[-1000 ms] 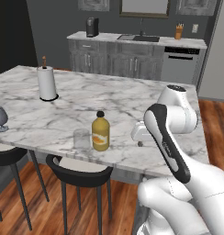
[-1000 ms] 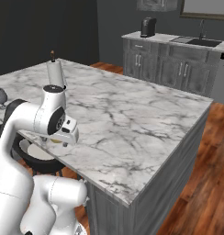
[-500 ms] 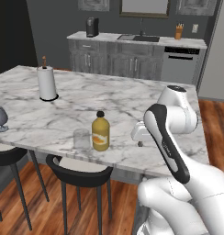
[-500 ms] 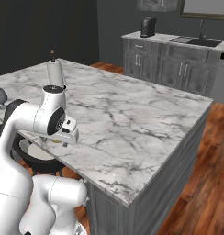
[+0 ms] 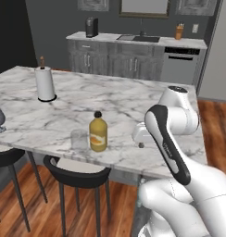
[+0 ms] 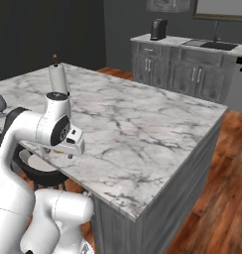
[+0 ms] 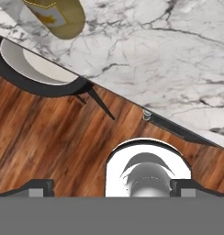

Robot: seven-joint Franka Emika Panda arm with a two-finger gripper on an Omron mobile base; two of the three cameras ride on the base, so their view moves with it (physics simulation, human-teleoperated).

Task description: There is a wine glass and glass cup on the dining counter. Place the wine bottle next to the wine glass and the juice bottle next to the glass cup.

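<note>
Nothing on the counter had moved since a moment before; the juice bottle (image 5: 98,132) stood just beside the cup (image 5: 79,139), gripper (image 5: 141,144) near it, jaws open and empty; a careless swing might topple it.

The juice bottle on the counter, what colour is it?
Orange-yellow, with a black cap; the left base view shows the juice bottle best.

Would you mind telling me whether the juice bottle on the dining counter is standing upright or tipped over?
Upright. The juice bottle stands on its base on the dining counter, black cap on top, beside the glass cup.
</note>
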